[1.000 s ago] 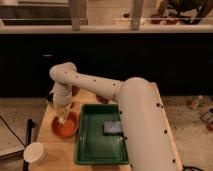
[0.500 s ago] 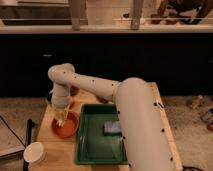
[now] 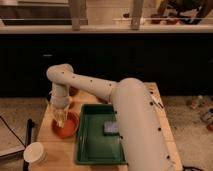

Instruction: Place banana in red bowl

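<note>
The white arm (image 3: 120, 107) is reaching from the lower right across the wooden worktop (image 3: 47, 131), bending at its elbow and pointing down at the left side. Its pincer (image 3: 60, 119) is hanging directly over the red bowl (image 3: 66, 126), with the banana (image 3: 60, 116) showing as pale yellow strips at its tip, just above the bowl's inner surface (whether it is touching the bowl I cannot tell). Whether the pincer is clenched on the banana or released I cannot tell. The bowl is sitting just left of the green tray (image 3: 95, 145), which is carrying a small grey-blue block (image 3: 111, 129). A white round cup (image 3: 34, 153) is standing near the worktop's front-left corner, apart from the bowl
</note>
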`<state>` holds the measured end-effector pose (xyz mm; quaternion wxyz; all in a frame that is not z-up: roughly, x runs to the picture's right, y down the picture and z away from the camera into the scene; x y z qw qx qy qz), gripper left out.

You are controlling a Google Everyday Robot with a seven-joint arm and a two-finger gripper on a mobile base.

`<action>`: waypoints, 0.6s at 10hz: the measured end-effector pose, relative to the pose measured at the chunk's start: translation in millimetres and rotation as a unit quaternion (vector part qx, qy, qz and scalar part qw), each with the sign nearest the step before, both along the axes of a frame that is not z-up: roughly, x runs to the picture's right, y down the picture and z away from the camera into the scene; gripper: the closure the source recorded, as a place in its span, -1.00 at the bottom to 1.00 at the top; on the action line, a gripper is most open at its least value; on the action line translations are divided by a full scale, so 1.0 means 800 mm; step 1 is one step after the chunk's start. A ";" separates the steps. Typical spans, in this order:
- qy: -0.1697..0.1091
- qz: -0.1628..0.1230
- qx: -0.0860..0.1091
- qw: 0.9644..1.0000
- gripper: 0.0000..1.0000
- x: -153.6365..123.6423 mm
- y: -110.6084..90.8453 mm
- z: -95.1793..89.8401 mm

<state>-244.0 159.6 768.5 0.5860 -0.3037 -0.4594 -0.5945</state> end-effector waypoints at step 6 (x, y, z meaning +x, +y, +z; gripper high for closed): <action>0.045 0.066 0.034 0.996 -0.60 0.020 -0.012 0.011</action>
